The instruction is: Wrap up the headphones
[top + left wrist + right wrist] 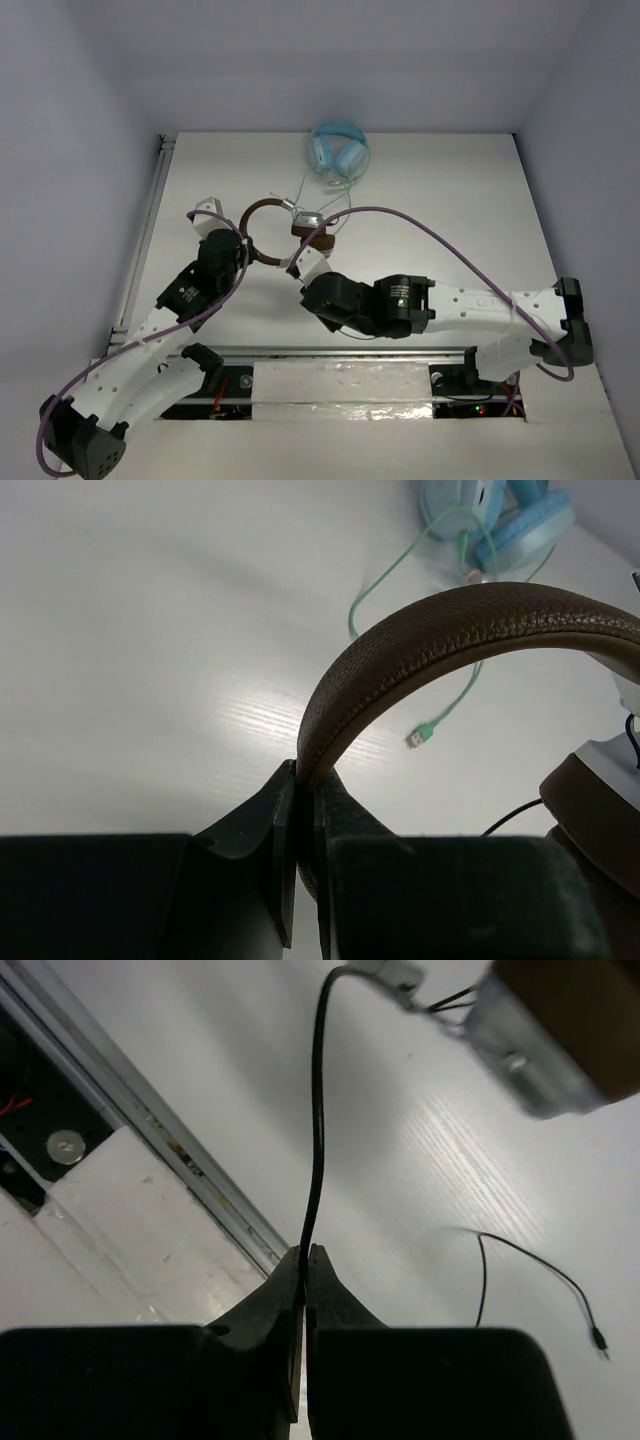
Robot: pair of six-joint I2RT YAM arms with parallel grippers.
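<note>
Held mid-table, left of centre: brown headphones (312,238), headband (450,630) clamped in the closed left gripper (305,780). Thin cable (318,1110) pinched tight by the right gripper (305,1255), just beside the front-edge rail (150,1130). Blue headphones (338,150) at the back edge; open table (470,210) stretching right.

I see a white table (470,190) with faint wood grain, boxed in by plain pale walls (340,60) at the back and both sides. A metal rail (150,1125) lines its near edge; soft light glares off the tabletop.

Bare table (450,180) right of headphones (262,208); blue headphones (338,148) (green cable (351,615)) close behind
</note>
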